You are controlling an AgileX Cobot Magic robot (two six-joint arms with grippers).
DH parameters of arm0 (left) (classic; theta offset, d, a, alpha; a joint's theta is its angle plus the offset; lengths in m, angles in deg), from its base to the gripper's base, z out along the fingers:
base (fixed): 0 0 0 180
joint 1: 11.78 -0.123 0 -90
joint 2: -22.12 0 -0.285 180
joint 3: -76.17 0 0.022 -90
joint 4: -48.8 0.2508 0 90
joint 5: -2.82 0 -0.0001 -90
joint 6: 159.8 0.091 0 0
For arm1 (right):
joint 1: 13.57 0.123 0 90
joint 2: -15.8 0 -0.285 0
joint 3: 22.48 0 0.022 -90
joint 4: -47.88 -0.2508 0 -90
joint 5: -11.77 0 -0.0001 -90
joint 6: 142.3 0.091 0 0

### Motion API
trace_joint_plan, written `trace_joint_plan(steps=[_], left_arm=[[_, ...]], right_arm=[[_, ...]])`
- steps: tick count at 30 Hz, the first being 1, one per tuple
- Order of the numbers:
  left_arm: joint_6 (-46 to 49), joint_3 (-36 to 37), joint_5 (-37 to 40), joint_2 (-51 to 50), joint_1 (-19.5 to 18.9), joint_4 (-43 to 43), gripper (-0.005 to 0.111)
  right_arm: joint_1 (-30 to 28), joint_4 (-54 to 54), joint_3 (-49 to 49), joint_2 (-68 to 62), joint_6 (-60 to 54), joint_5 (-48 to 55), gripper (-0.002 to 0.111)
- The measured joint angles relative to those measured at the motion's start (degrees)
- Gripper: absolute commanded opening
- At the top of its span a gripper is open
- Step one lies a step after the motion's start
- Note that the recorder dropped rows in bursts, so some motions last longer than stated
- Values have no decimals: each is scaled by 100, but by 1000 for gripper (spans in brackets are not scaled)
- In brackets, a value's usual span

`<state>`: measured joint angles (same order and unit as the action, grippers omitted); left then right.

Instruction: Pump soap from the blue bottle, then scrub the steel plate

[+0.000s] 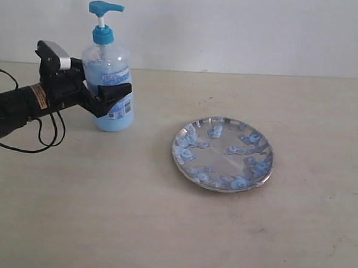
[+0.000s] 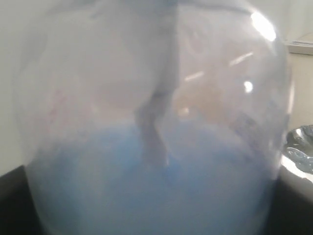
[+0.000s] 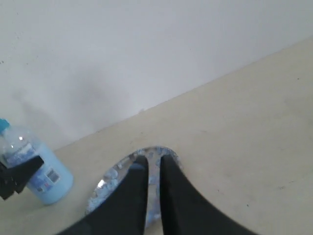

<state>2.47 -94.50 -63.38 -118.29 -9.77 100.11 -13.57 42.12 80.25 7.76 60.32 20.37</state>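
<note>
Straddling the tall clear pump bottle (image 1: pixel 110 63) of light blue soap (image 1: pixel 111 122), the left gripper (image 1: pixel 116 94) flanks its blue-and-white label (image 1: pixel 122 109), whose print is unreadable; whether it grips, I cannot tell. The right gripper (image 3: pixel 153 159) is pinched nearly together and empty. The round shiny steel plate (image 1: pixel 176 147) lies right of the bottle.

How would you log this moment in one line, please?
left gripper: around blue bottle, grip unconfirmed | pump: up | steel plate: blue blobs, untouched
</note>
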Motion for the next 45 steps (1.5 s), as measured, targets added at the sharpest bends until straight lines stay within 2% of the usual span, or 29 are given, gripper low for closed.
trace_joint_plan(steps=[2, 7, 12, 15, 21, 23, 26, 29, 34, 39, 45], left_arm=[[0, -14, 0, 23, 0, 165, 4], [0, -26, 59, 82, 173, 475, 4], [0, -49, 267, 216, 478, 752, 4], [0, -49, 630, 357, 704, 836, 4], [0, -51, 869, 452, 829, 903, 4], [-8, -51, 882, 465, 829, 916, 4], [-8, -51, 902, 465, 829, 916, 4], [-8, -51, 902, 465, 829, 916, 4], [3, -51, 902, 465, 829, 916, 4], [40, -51, 902, 465, 829, 916, 4], [40, -51, 902, 465, 829, 916, 4]], right_arm=[[0, 0, 0, 0, 41, -321, 5], [0, -11, 0, -250, 3, -1953, 5], [0, 179, 121, -1901, -7, -2392, 5], [0, 1183, 696, -3261, -7, -2747, 5], [0, 4304, 2770, -6081, 436, -4129, 5], [2, 5158, 3558, -6770, 832, -4860, 0], [166, 5815, 4621, -7447, 1896, -5388, 0], [489, 6118, 5387, -8014, 2468, -5382, 0], [1219, 6277, 6209, -8854, 2678, -4932, 0], [1634, 6350, 6472, -9544, 2710, -4133, 0], [1783, 6353, 6471, -9803, 2470, -4014, 0]])
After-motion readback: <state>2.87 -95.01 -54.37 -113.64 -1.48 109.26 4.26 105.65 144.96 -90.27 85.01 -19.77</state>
